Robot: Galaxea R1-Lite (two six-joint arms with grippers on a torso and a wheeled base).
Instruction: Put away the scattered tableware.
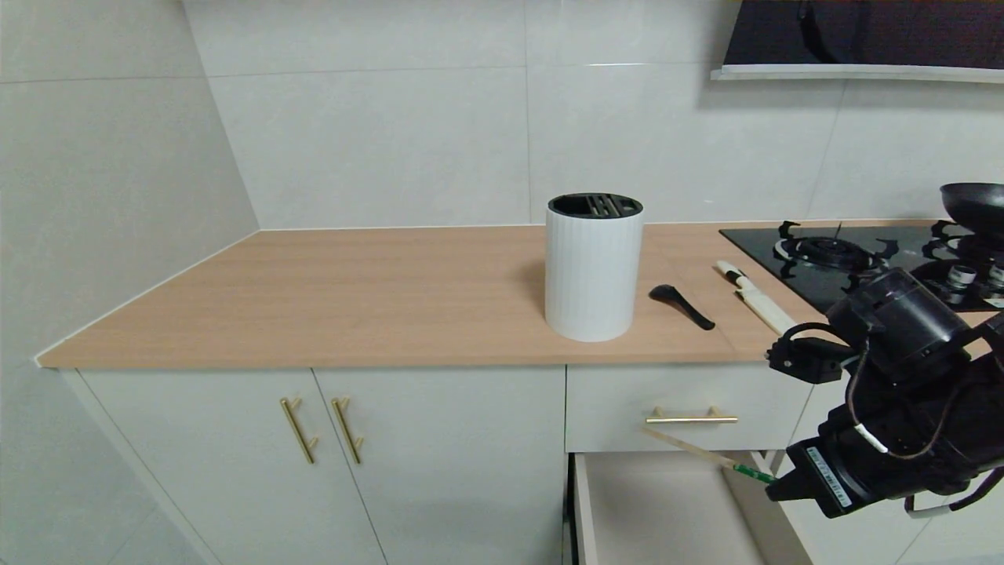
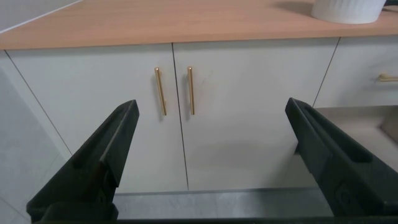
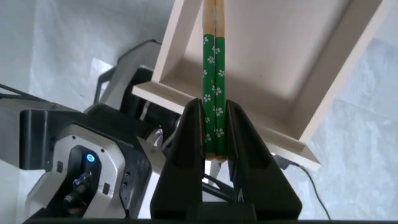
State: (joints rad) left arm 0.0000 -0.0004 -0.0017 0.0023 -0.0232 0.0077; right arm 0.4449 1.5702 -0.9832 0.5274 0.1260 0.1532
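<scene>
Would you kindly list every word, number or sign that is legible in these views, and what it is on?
A white label on the right gripper: print too small to read.
The chopsticks: flower pattern only, no text.
The white holder: no text.
Nothing else bears readable text.

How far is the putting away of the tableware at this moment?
Done: the drawer stands open. In hand: the right end effector grips the chopsticks above it. To do: the black spoon and a pale utensil lie on the counter.
</scene>
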